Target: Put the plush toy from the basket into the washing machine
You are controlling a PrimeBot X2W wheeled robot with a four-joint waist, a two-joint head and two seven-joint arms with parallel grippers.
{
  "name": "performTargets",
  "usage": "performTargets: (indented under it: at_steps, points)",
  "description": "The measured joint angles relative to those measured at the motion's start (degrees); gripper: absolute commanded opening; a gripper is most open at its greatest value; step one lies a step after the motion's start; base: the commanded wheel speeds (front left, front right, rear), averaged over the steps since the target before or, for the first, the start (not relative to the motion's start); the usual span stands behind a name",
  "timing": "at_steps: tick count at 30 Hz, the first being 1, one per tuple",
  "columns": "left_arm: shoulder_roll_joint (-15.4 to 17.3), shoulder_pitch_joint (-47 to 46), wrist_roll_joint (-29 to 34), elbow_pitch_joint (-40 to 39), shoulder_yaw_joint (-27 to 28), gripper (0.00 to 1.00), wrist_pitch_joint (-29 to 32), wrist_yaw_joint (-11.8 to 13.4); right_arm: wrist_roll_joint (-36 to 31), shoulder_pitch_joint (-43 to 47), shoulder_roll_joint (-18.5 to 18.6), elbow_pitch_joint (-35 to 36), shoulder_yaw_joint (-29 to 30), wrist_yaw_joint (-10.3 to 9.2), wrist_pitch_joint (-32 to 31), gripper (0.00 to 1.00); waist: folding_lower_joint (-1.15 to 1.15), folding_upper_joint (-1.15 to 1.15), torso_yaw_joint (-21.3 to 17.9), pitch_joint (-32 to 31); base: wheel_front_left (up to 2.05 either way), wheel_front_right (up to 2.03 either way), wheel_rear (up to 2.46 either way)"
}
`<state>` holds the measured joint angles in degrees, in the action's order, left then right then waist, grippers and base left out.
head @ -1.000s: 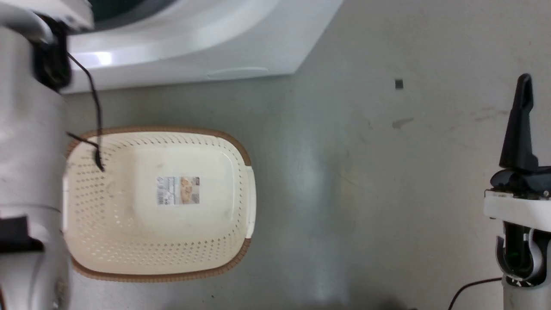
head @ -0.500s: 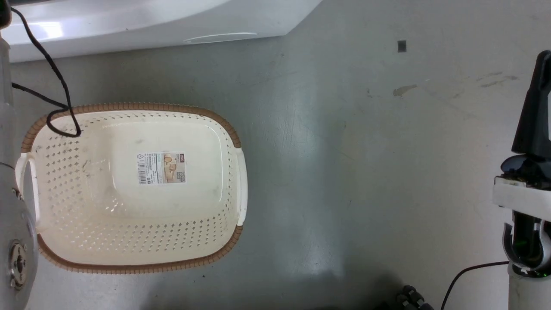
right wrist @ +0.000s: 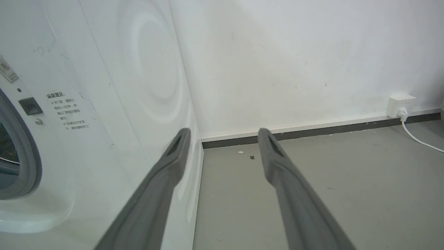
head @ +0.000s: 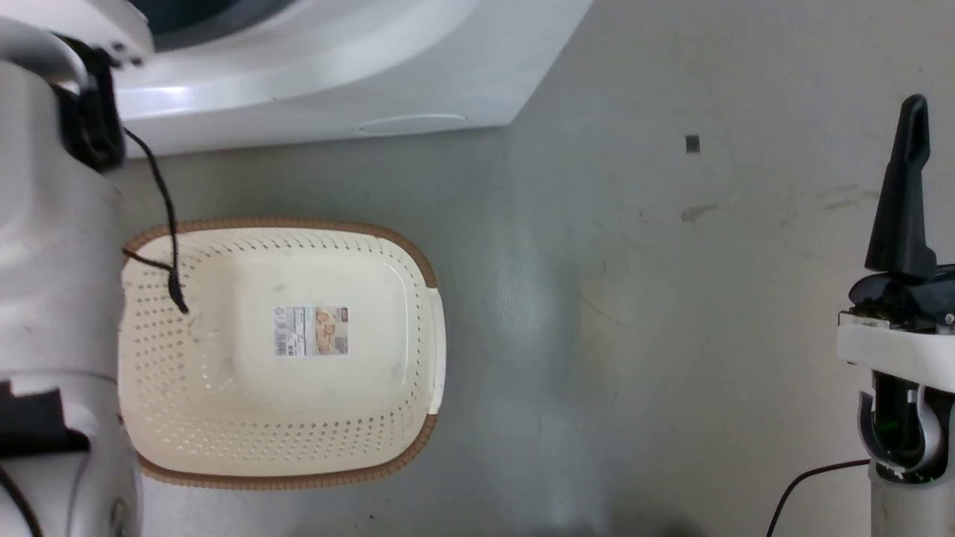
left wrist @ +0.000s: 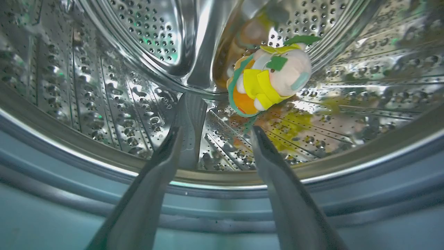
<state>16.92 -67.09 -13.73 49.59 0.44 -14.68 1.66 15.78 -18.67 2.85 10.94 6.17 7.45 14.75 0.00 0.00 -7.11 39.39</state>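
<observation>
The plush toy (left wrist: 269, 81) lies inside the shiny perforated drum (left wrist: 104, 86) of the washing machine (head: 336, 82), pale pink head up, yellow clothing facing me. My left gripper (left wrist: 216, 129) is open at the drum's mouth, just over the grey door seal (left wrist: 69, 194). It holds nothing and hangs short of the toy. The cream basket (head: 224, 403) with a brown rim sits on the floor before the washer, holding just its label sticker (head: 312, 330). My right gripper (right wrist: 223, 133) is open and holds nothing, out to the right (head: 914, 108) over bare floor.
My pale left forearm (head: 52, 261) runs up the left edge toward the washer, its black cable (head: 168, 224) hanging over the basket's corner. Beside the washer's side panel (right wrist: 86, 139) lies grey floor, a white wall, and a wall socket (right wrist: 400, 104) with a white cord (right wrist: 419, 139).
The head view dipped toward the floor half a second ago and has come back up. The basket and the right gripper stand where they were a second ago.
</observation>
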Motion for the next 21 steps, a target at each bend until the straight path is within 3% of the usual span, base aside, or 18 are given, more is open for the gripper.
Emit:
performTargets:
  at_steps: [11,15,21]
  points:
    - [-6.15,21.13,5.41,-17.05,1.41,1.00,-0.01,1.45,-2.36,4.99,-0.01,-2.81,0.26,0.00,0.00,1.00,0.00,0.00,3.27,-10.17,0.00,0.00,0.00]
    - [-8.08,28.24,7.16,-22.58,1.67,1.00,-0.01,1.37,-6.01,6.65,-0.01,-2.81,-0.40,0.00,0.00,1.00,0.00,0.00,4.63,-13.91,0.00,0.00,0.00]
    - [-9.85,38.68,8.67,-28.21,1.85,1.00,-0.01,0.80,-6.24,9.66,-0.01,-3.66,-0.26,0.00,0.00,1.00,-0.01,0.00,6.09,-19.54,0.00,0.00,0.00]
